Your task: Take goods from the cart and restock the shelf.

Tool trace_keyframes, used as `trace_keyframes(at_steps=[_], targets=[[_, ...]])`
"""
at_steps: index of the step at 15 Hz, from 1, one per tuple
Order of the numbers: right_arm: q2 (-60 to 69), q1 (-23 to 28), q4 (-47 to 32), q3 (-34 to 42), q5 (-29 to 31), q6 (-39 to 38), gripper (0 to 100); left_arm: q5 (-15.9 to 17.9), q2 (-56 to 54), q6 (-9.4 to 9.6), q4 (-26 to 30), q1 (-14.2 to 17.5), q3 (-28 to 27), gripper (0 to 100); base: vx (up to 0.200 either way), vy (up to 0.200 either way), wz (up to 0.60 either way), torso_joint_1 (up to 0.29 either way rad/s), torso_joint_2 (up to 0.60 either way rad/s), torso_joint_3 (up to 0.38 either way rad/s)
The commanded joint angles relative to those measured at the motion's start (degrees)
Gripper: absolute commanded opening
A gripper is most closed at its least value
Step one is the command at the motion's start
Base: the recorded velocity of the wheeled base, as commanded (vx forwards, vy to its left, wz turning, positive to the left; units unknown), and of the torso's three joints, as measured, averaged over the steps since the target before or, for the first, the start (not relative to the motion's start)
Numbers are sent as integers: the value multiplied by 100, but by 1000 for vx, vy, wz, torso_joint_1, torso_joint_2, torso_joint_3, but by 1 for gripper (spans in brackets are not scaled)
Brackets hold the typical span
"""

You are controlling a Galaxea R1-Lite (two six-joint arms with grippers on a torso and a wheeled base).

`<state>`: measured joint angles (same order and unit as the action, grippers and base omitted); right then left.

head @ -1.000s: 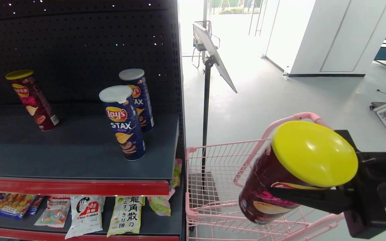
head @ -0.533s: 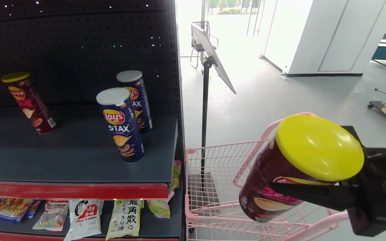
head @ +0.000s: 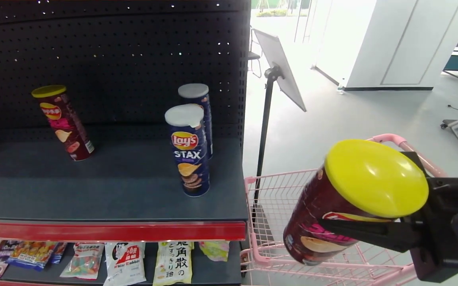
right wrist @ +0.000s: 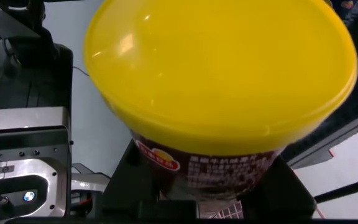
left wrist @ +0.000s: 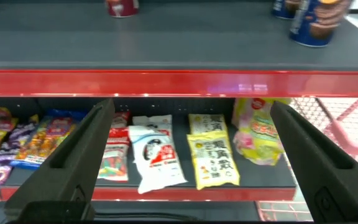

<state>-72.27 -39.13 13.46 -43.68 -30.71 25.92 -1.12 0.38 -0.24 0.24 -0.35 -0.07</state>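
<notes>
Head view recorded right gripper (head: 332, 222) clamped on yellow-lidded can (head: 374, 178), tilted over cart (head: 276, 186) beyond right edge of shelf (head: 113, 190); left gripper (left wrist: 191, 149) gaped empty; can judged to need righting, then setting clear of blue cans (head: 189, 159).

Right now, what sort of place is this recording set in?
Most likely a shop aisle, or a mock-up of one: a pegboard-backed shelf holds chip cans, snack bags lie on the tier below, and a pink shopping cart stands beside it. The right end effector grips a yellow-lidded can.

three chip cans (head: 189, 159) on shelf (head: 113, 190)
</notes>
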Motion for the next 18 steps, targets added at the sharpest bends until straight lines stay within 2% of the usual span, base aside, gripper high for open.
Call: trace_keyframes(at_steps=[1, 9, 18], targets=[[2, -16, 8, -18, -5, 10, 0, -2, -3, -2, 2, 0, -1, 100, 0, 200, 0, 2, -2, 2], [55, -464, 8, 17, 30, 1, 0, -2, 6, -2, 2, 0, -1, 100, 0, 200, 0, 3, 3, 4], [55, -473, 16, 61, 12, 10, 0, -2, 6, -2, 11, 0, -1, 100, 0, 200, 0, -1, 4, 0]])
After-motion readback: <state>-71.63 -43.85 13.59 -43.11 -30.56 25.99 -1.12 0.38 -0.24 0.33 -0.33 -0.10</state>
